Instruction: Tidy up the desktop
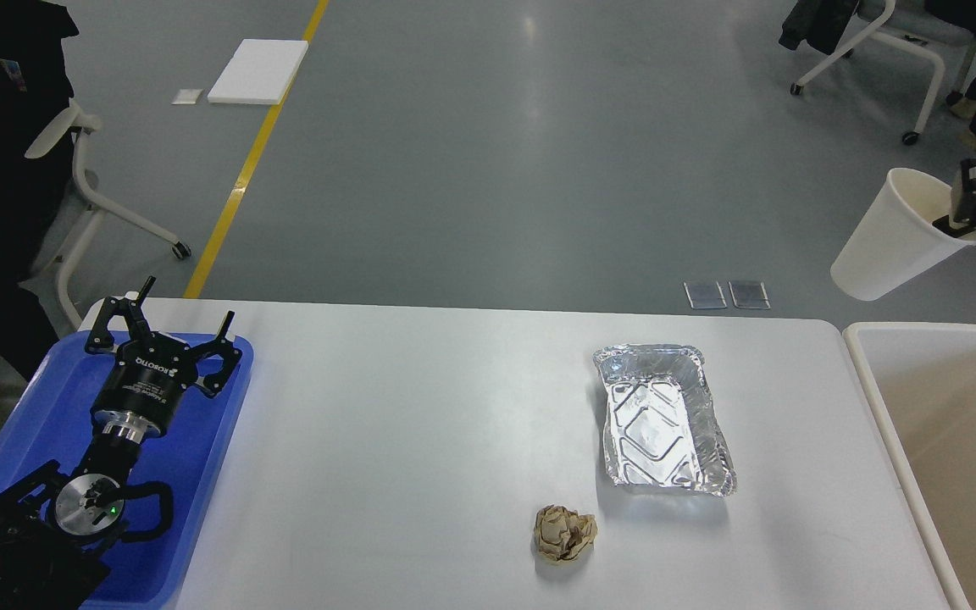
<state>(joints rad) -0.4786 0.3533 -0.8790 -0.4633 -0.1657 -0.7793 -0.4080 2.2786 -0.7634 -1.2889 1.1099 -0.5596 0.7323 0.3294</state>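
The white desktop (pixel 420 424) holds a silver foil tray (pixel 662 417) at the right and a crumpled brown paper ball (pixel 564 534) near the front. My right gripper (pixel 967 216) is shut on the rim of a white paper cup (pixel 890 237) and holds it tilted, high in the air above the desktop's right part, not yet above the beige-white bin (pixel 865 339). My left gripper (pixel 170 326) is open and empty over the blue tray (pixel 22 424) at the left.
The bin stands against the desktop's right edge. Wheeled chairs (pixel 94 195) and seated people are on the grey floor behind the table, at far left and far right. A yellow floor line (pixel 242 169) runs at the back left.
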